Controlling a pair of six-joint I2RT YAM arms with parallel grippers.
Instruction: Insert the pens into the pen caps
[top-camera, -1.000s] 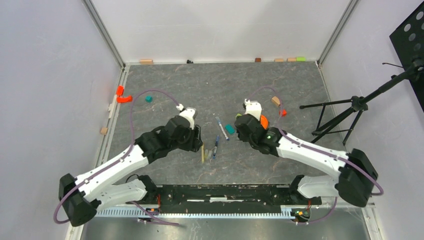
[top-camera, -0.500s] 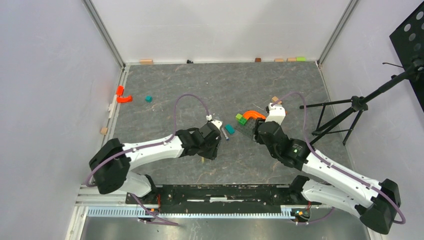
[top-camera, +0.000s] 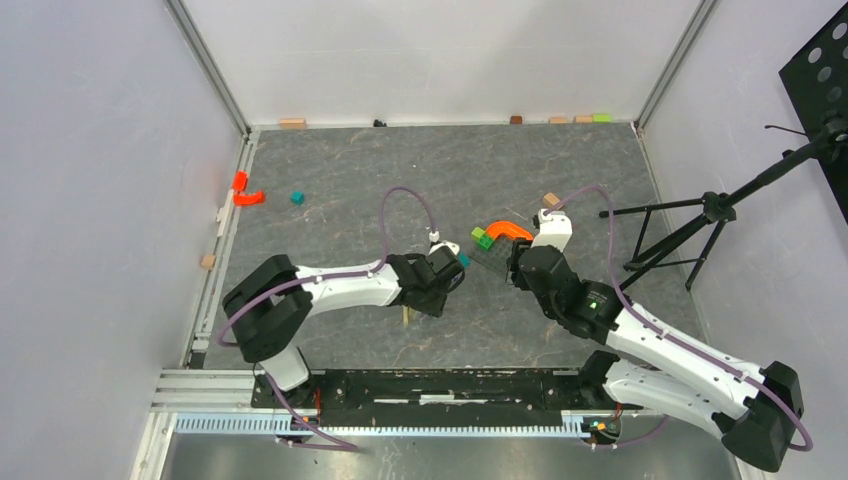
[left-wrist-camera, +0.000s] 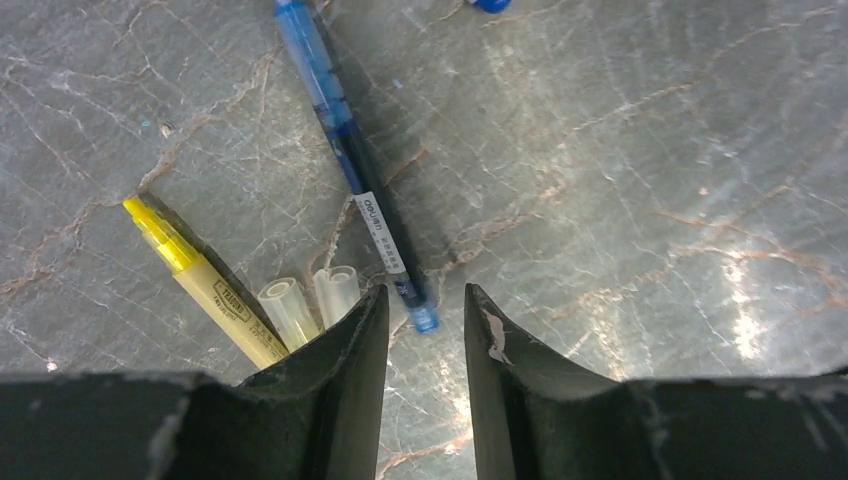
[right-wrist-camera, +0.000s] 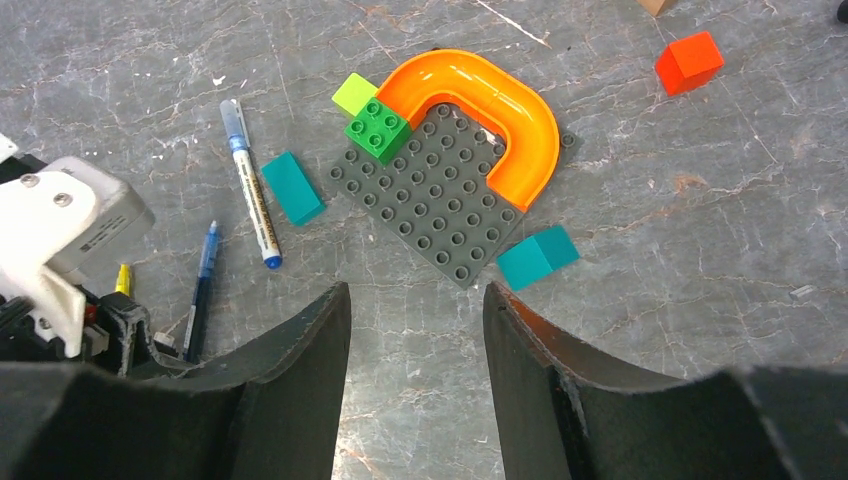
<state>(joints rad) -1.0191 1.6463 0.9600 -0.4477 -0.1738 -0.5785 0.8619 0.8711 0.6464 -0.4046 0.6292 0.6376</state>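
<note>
In the left wrist view a blue pen (left-wrist-camera: 345, 165) lies slanted, its lower end between the tips of my left gripper (left-wrist-camera: 425, 300), whose jaws stand narrowly apart around it without touching. A yellow pen (left-wrist-camera: 205, 285) lies to its left. Two clear pen caps (left-wrist-camera: 290, 305) lie side by side between the two pens, partly hidden by my left finger. A white-barrelled pen with blue ends (right-wrist-camera: 252, 185) lies further off. My right gripper (right-wrist-camera: 415, 300) is open over bare table, near a grey baseplate (right-wrist-camera: 430, 210).
On the baseplate sit an orange arch (right-wrist-camera: 490, 105) and green bricks (right-wrist-camera: 375, 125). Teal blocks (right-wrist-camera: 292, 187) (right-wrist-camera: 538, 257) and a red cube (right-wrist-camera: 690, 60) lie around it. A stand (top-camera: 690, 225) is at the right; small blocks line the back wall.
My left arm has reached right over the pens, and its jaws have narrowed. The right arm pulled back to the right, then held still.
</note>
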